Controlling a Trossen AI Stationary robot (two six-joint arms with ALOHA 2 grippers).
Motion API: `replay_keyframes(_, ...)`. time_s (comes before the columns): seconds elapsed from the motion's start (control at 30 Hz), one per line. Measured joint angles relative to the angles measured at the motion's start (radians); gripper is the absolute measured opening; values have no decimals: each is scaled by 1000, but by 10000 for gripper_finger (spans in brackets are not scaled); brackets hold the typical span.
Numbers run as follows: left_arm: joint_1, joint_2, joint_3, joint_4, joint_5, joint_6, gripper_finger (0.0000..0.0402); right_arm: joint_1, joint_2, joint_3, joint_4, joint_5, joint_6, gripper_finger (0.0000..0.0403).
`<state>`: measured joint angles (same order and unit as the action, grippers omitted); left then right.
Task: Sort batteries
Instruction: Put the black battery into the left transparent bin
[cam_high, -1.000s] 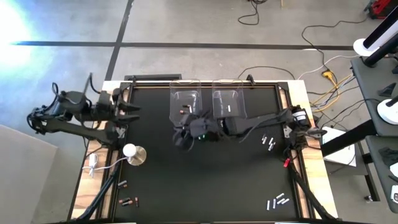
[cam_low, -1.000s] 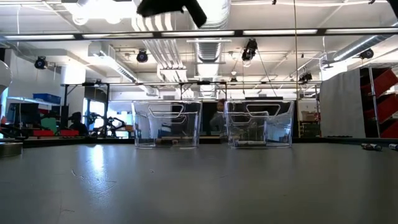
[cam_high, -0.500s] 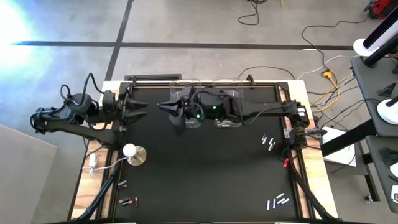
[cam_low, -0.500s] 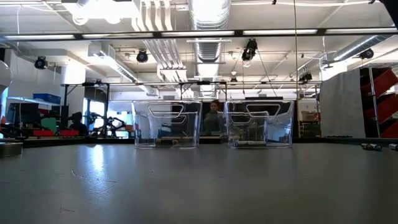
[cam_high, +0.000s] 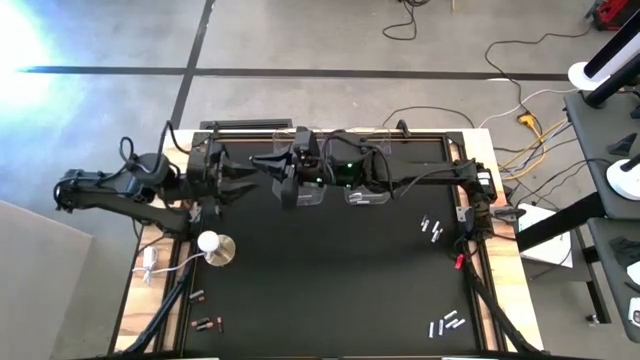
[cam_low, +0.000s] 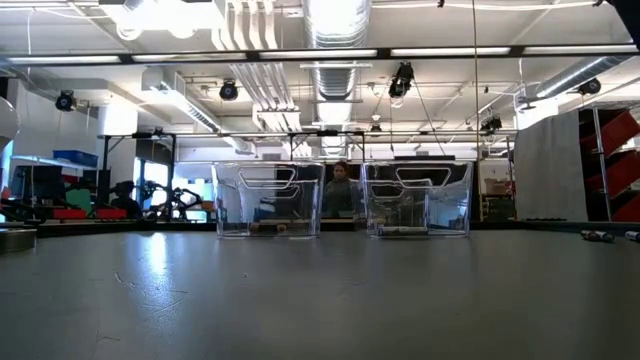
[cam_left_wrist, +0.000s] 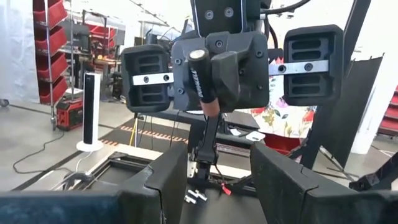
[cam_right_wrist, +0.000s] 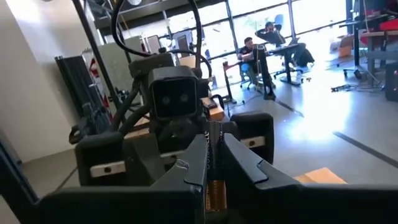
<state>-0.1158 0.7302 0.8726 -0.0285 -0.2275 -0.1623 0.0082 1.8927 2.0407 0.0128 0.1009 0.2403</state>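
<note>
High view showed a handover: the right pincer (cam_high: 272, 166), clamped on a copper-dark battery (cam_right_wrist: 212, 186), met the gaping left pincer (cam_high: 238, 178) above the table (cam_high: 330, 270), which next needed to close on it.

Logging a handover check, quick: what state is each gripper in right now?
Left gripper: open, holding nothing, facing the right gripper.
Right gripper: shut on a battery, raised above the table by the clear bins.
</note>
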Motion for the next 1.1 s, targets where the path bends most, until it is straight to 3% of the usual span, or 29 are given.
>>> replay_keyframes(0.43, 21, 80, 0, 115, -75, -10, 154, 0, 0, -1, 1, 0, -9, 22)
replay_keyframes(0.87, 62, 56, 33, 45, 14, -11, 154, 0, 0, -1, 4, -5, -6, 23)
replay_keyframes(1.1, 82, 110, 63, 46, 80, -7, 154, 0, 0, -1, 8, -6, -9, 23)
